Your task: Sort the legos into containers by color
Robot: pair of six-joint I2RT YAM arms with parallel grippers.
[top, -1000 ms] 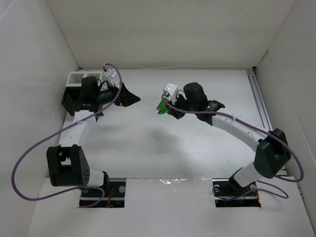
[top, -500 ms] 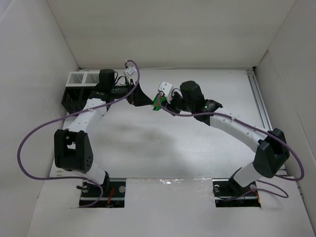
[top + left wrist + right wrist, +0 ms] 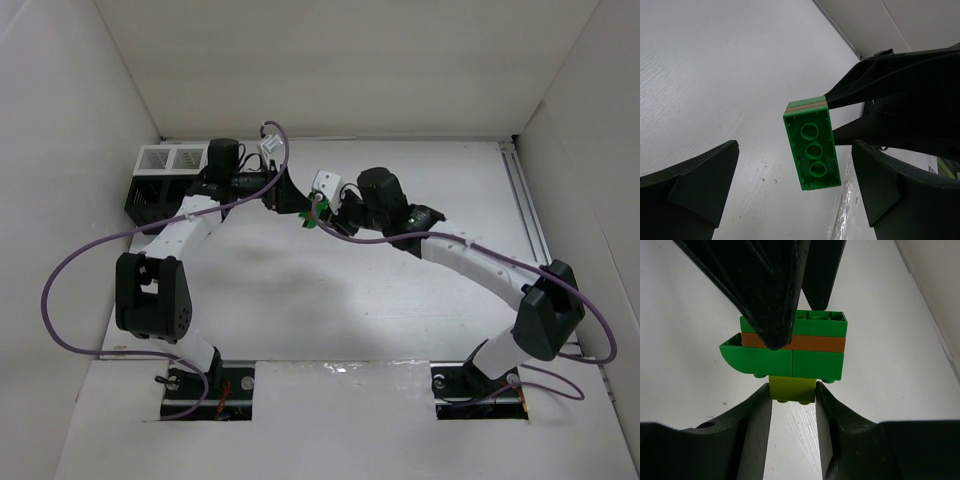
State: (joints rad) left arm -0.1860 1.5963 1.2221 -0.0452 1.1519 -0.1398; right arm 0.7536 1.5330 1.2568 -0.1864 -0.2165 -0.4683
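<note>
Overhead looks down; both wrist cameras, close, apparently share the legos [image 3: 812, 145].

right end effector [image 3: 792, 396] clamps yellow-green brick [image 3: 792, 387] | green-orange-green stack [image 3: 815, 347] on top

Rack [image 3: 148, 198] half behind the left arm [image 3: 190, 222]; lego stack [image 3: 810, 347] partly behind the dark jaws of the left gripper [image 3: 795, 325]

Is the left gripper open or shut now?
Open. The left gripper has its fingers wide apart on both sides of the brick stack held by the right gripper.
</note>
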